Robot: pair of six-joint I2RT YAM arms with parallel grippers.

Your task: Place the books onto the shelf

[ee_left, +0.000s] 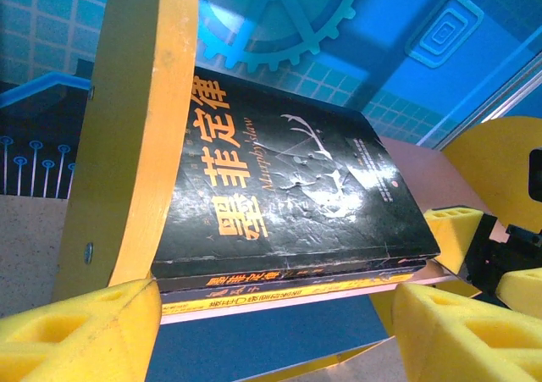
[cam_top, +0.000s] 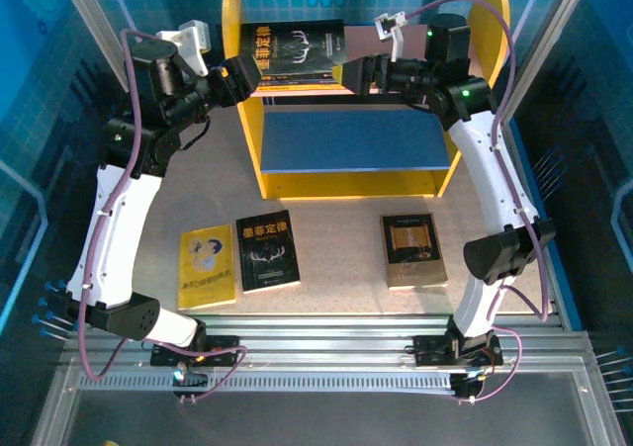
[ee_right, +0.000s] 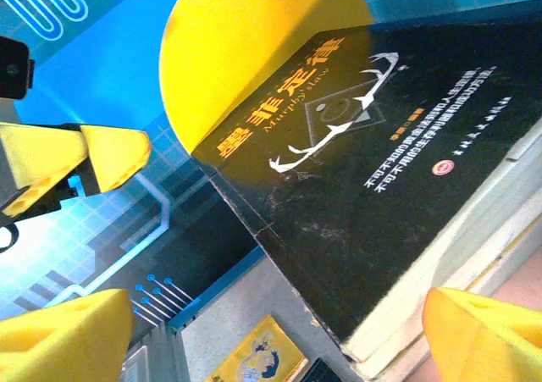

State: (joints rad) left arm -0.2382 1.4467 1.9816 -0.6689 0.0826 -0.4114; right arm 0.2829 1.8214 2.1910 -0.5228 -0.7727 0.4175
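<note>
Even, bright overhead light fills the top view, leaving only soft shadows on the speckled bench [cam_top: 336, 238]. In the left wrist view, sheen picks out creases on the black book [ee_left: 305, 187], while the left end effector's [ee_left: 271, 331] foam pads [ee_left: 76, 331] sit soft-focused. In the right wrist view, the shelf's yellow side panel [ee_right: 254, 52] glows nearly washed out, and the lower corners blur.

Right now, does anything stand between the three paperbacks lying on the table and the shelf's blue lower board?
Nothing visible does. The yellow paperback, black antler-cover paperback and brown-black paperback face the blue lower board across bare tabletop.
</note>
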